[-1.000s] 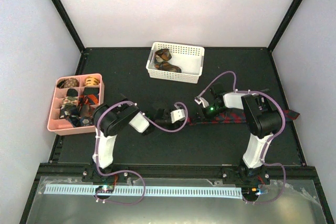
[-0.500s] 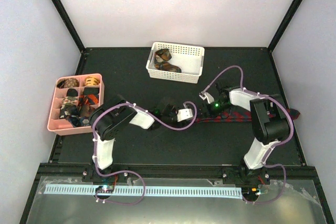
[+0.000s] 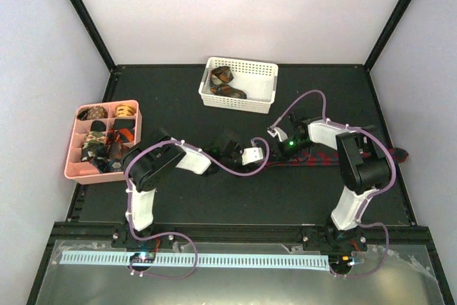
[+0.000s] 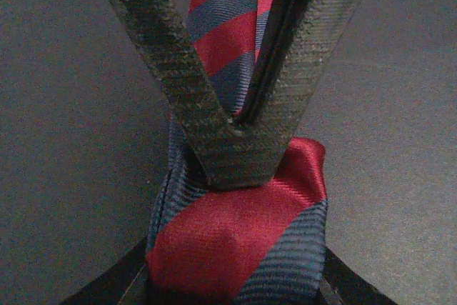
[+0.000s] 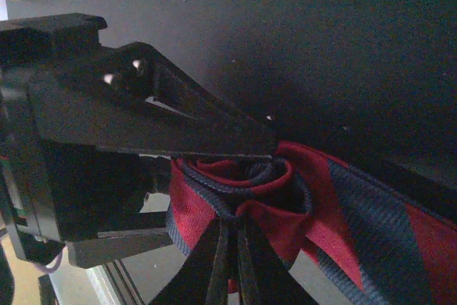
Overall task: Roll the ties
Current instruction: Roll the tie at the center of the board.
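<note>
A red-and-dark-blue striped tie (image 3: 321,160) lies along the right half of the black table, its left end wound into a small coil (image 4: 235,241). My left gripper (image 3: 255,156) holds that coil between its jaws (image 4: 232,285). My right gripper (image 3: 277,149) meets it from the right. Its thin fingers (image 4: 285,91) come together in a V, shut on a fold of the coil. In the right wrist view the coil (image 5: 239,176) sits just above my shut right gripper (image 5: 232,255). The left gripper's black body (image 5: 107,119) is close on the left.
A pink divided organiser (image 3: 72,169) at the left holds several rolled ties. A white basket (image 3: 239,106) at the back holds brown patterned ties (image 3: 227,83). Purple cables loop over both arms. The tie's tail reaches the right table edge (image 3: 398,153).
My left arm has moved slightly to the right and kept its gripper to the tie's coiled end. My right gripper has shifted slightly left and stays at that end.
</note>
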